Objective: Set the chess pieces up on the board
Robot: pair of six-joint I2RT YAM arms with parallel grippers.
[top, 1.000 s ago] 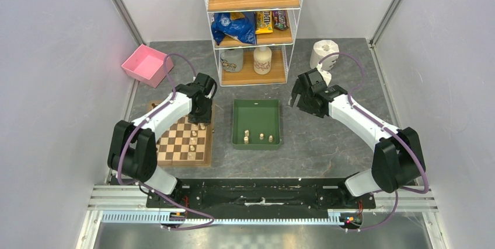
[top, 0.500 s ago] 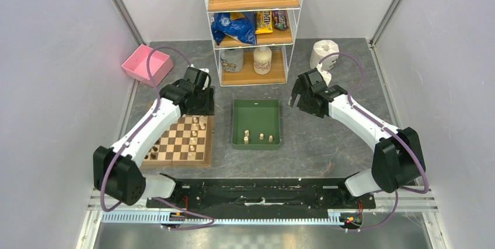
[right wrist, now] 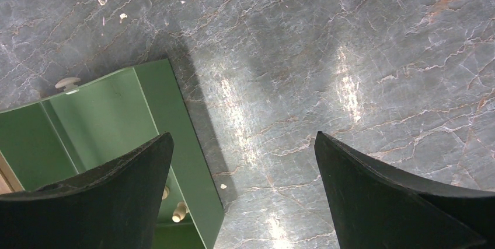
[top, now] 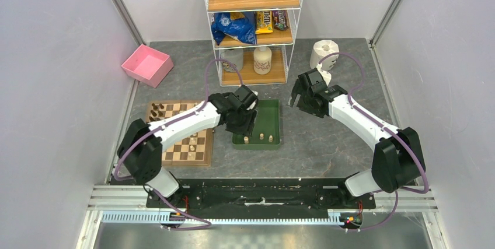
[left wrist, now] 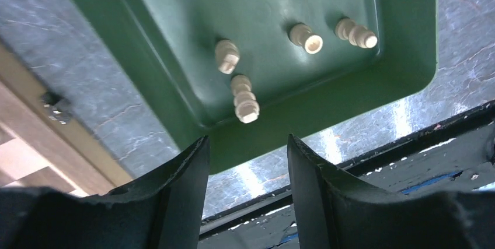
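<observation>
arms: two, one left and one right.
board (top: 172,154): one. It is checkered wood and lies flat on the worktop (top: 327,138), on the left side, just beside the green tray (top: 268,112).
green tray: one. It sits in the middle of the worktop, between the two arms.
chess pieces (left wrist: 245,98) in the tray: four, all pale cream. They sit close to the tray's near wall. Two are near each other on the left and two are near each other on the right.
chess pieces on the board: a bunch of dark brown ones (top: 155,111) in the far left corner, and a few cream ones (top: 192,140) closer to the middle. They are too small to count.
left end effector (left wrist: 246,144): it hangs over the left part of the green tray, above the near wall. Its two fingers are partly apart. Nothing is between them and they touch nothing. The four cream pieces are just ahead of the fingertips.
right end effector (right wrist: 242,138): its fingers are spread wide. It holds nothing and touches nothing. It hangs over bare worktop, just beside the tray's far right corner.
other things: one pink bin (top: 147,65) at the far left, one wire shelf (top: 254,27) at the back, and one paper roll (top: 324,53) at the far right.
</observation>
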